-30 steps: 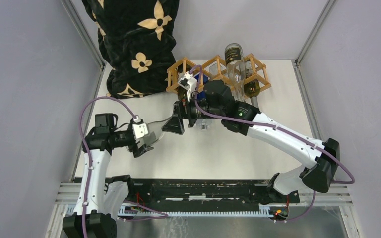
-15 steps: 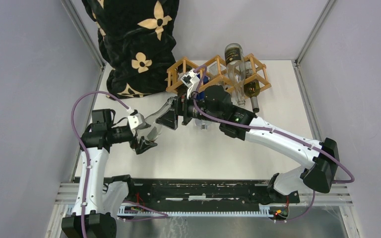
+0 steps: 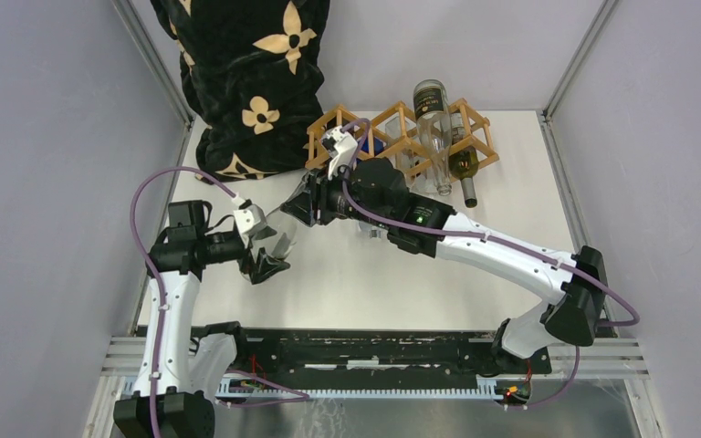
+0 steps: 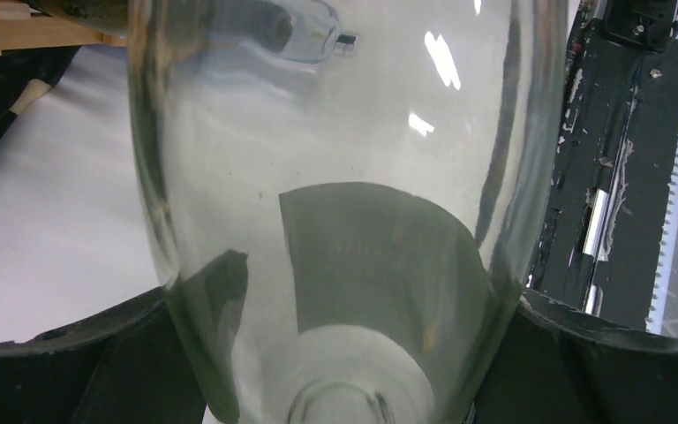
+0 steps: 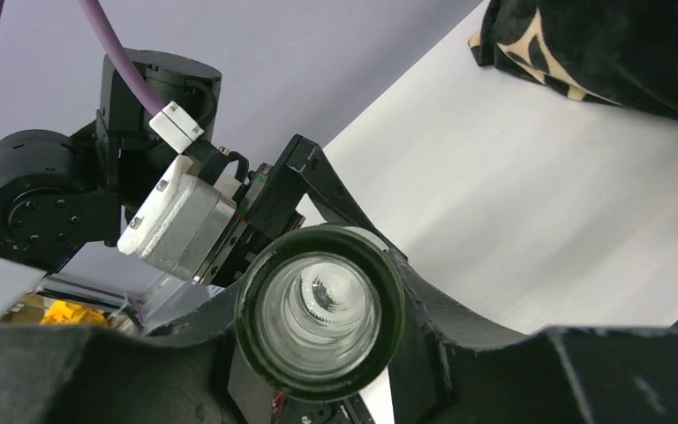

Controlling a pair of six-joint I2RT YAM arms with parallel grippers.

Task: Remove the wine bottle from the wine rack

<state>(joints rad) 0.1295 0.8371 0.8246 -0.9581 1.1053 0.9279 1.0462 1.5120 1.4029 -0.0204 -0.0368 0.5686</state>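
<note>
Top external view: the wine bottle point(image 3: 285, 228), clear glass, is already out of the wine rack point(image 3: 402, 137). It hangs above the table point(image 3: 511, 210) at about ten o'clock from its middle, well apart from the lattice at twelve. The left gripper point(image 3: 278, 246) spans the fat body. The right gripper point(image 3: 299, 208) sits on the neck end, towards one o'clock along the glass. Several other bottles point(image 3: 434, 128) lie in the rack behind the right arm, and a black flowered cushion point(image 3: 246, 73) stands at eleven.

Left wrist view: glass fills the picture. Both dark fingers point(image 4: 79, 362) stand by the flanks at five and seven o'clock, so this claw is spread wide and opening round the body.

Right wrist view: the mouth of the bottle faces the lens. The black fingers point(image 5: 494, 353) hug its collar from three and nine o'clock, so this claw looks closed narrowly round the neck.

With two claws round slick glass, I'd move both arms as one. Any twist between them could wrench the neck or let the body slide. I'd draw it towards six o'clock and keep the right forearm off the rack.
</note>
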